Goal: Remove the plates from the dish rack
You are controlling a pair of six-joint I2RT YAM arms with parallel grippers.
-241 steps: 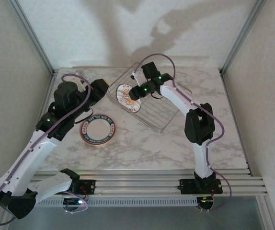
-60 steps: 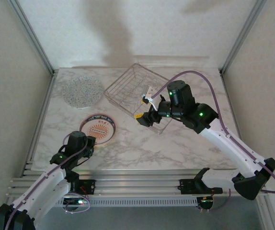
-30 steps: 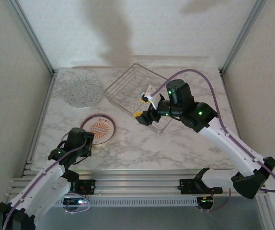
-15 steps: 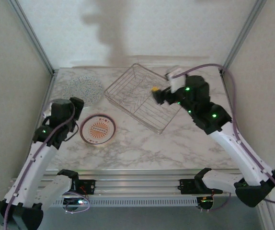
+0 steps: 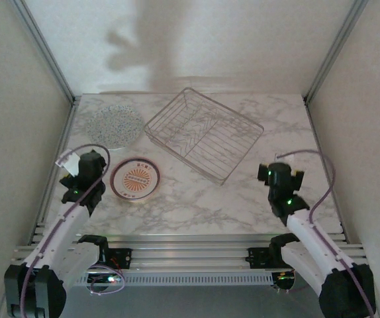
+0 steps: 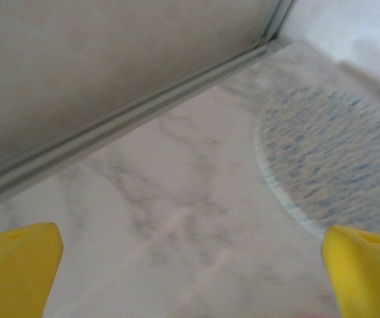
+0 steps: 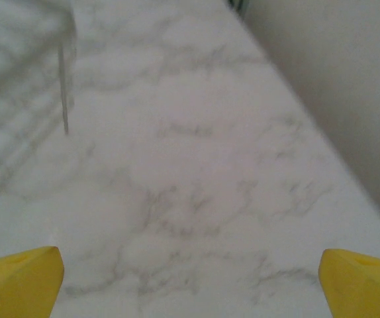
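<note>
A: Plates, where?
B: Speckled plate (image 5: pixel 114 125) far left on the counter, sunburst plate (image 5: pixel 136 179) nearer on another plate, both left of the dish rack (image 5: pixel 203 134).
A: End effectors?
B: Left end effector (image 6: pixel 190 278) and right end effector (image 7: pixel 190 278) both spread wide.

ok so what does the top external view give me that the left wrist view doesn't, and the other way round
Top external adds the empty dish rack and the small sunburst plate lying on another plate to the front left of it. Left wrist adds a close look at the left gripper, its yellow fingertips spread wide with nothing between them. Both show the speckled plate and the marble table.
</note>
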